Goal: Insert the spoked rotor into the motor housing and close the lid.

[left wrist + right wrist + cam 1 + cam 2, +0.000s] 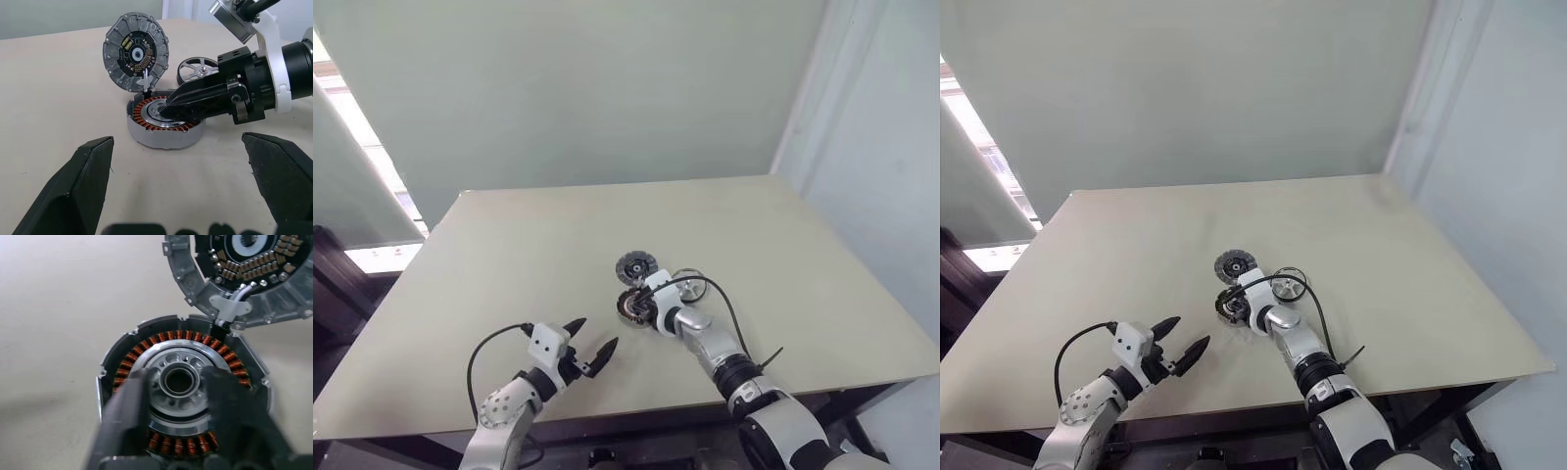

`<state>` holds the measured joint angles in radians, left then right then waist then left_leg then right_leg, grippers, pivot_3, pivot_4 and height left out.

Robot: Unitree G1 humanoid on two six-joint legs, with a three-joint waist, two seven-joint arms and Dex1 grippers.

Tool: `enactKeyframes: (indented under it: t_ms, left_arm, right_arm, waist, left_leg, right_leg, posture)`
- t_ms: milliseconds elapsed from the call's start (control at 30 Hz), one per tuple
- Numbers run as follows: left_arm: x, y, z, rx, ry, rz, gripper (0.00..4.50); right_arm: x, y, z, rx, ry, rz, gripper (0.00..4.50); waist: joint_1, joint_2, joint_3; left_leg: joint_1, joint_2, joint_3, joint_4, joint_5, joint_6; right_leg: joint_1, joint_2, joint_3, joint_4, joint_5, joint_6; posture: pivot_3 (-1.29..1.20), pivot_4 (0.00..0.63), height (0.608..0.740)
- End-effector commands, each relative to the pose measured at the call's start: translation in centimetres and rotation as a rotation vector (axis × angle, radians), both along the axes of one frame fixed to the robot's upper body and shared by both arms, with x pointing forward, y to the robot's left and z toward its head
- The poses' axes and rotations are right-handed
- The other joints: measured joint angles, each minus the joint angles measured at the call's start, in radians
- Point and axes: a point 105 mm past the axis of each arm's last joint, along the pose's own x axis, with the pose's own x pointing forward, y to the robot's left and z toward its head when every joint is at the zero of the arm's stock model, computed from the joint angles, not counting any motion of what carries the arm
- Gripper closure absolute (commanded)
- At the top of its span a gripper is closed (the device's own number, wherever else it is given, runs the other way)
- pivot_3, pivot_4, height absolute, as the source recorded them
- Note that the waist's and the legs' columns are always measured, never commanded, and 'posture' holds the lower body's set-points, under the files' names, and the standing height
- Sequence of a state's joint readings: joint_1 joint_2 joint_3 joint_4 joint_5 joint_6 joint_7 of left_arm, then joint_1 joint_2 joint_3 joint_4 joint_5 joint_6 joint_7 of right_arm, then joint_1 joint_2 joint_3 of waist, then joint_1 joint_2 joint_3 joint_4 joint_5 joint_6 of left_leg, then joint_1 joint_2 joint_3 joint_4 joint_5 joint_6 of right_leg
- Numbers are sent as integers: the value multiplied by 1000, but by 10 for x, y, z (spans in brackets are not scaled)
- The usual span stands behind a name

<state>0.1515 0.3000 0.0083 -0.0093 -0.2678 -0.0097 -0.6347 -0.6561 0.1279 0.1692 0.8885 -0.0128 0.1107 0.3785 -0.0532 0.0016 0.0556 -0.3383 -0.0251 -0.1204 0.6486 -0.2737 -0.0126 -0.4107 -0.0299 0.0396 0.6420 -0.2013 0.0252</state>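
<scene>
While the right gripper point(178, 382) is reaching into the motor housing point(164, 122), its parted fingers are flanking the central hub and hiding part of the windings. Behind, the lid point(136, 51) is standing open beside the spoked rotor point(195, 71). Left gripper point(590, 346) is hovering spread, empty.

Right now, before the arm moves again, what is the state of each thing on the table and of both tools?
Light grey round motor housing with copper windings: uncovered, flat on the table.
Dull grey ribbed lid: open, tilted up at the housing's rim.
Shiny silver spoked rotor: lying on the table, outside the housing.
Left tool: open, holding nothing.
Right tool: tip at the housing's centre.
</scene>
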Motion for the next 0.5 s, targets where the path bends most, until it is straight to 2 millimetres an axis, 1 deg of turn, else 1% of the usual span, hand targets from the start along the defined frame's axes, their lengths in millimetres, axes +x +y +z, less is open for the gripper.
enactKeyframes:
  t_ms: [33, 133, 233, 500]
  left_arm:
    - [2, -5, 14, 0, -58, -21, 0]
    - [2, -5, 14, 0, -59, -22, 0]
    - [3, -5, 15, 0, -59, -22, 0]
    - [3, -6, 14, -4, -58, -24, 0]
  right_arm:
    - [5, 3, 12, 29, -30, 2, 1294]
    - [5, 5, 19, 67, -38, 5, 210]
    - [6, 7, 31, 115, -61, 15, 210]
    - [0, 2, 45, 144, -95, 31, 210]
  waist:
    - [0, 0, 0]
    - [0, 0, 0]
    - [0, 0, 0]
    - [0, 1, 0]
  left_leg:
    - [0, 0, 0, 0, 0, 0]
    - [0, 0, 0, 0, 0, 0]
    - [0, 0, 0, 0, 0, 0]
    - [0, 0, 0, 0, 0, 0]
  right_leg:
    - [0, 0, 0, 0, 0, 0]
    - [0, 0, 0, 0, 0, 0]
    - [0, 0, 0, 0, 0, 0]
    - [-1, 0, 0, 0, 0, 0]
  posture:
    - [0, 0, 740]
    - [0, 0, 740]
    - [0, 0, 740]
    - [0, 0, 740]
